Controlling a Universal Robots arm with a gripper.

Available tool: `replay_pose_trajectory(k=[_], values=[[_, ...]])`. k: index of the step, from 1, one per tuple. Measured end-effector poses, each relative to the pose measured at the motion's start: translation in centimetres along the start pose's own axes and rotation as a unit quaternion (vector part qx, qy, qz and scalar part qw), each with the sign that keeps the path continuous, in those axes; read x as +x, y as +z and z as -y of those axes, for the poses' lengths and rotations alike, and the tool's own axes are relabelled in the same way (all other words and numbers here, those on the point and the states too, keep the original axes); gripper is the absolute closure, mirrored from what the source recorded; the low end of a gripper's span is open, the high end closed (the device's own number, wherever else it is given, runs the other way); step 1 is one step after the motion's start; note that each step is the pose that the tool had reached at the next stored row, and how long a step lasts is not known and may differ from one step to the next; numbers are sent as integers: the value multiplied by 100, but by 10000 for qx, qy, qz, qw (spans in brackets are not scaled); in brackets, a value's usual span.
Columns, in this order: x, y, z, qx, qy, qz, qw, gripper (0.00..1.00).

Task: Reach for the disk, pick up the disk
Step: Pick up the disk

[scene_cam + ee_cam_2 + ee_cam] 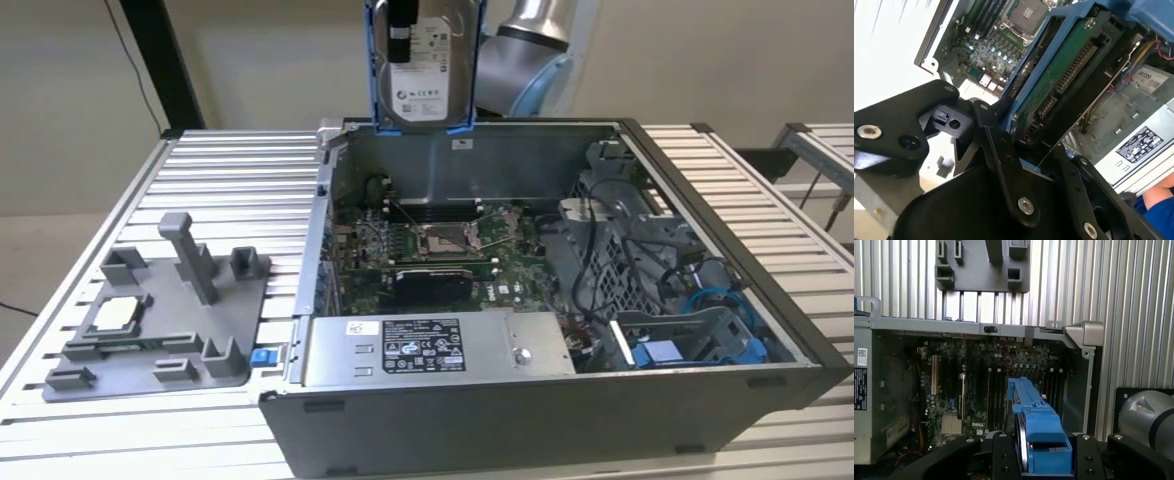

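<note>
End effector (1019,127) is clamped on the disk (424,65), held upright above the open computer case (747,290)'s rear wall. The grip looks to be on the blue carrier; if it flexes, the drive drops onto the motherboard (434,250).

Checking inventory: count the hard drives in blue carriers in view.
1: the disk, held in the gripper above the open computer case, upright. Others may sit hidden in the case's bays.

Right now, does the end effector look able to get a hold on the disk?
Yes, it looks that way: the end effector appears shut on the disk, which hangs upright above the open computer case, touching nothing else.
</note>
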State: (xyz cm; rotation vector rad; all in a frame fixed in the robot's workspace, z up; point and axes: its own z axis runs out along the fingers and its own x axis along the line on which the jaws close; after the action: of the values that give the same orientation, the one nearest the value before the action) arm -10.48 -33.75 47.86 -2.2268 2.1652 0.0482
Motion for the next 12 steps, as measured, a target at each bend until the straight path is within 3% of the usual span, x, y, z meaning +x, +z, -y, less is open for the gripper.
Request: replay_pose_trajectory(k=[12], values=[[7,1,252,0,0,0,10000,100]])
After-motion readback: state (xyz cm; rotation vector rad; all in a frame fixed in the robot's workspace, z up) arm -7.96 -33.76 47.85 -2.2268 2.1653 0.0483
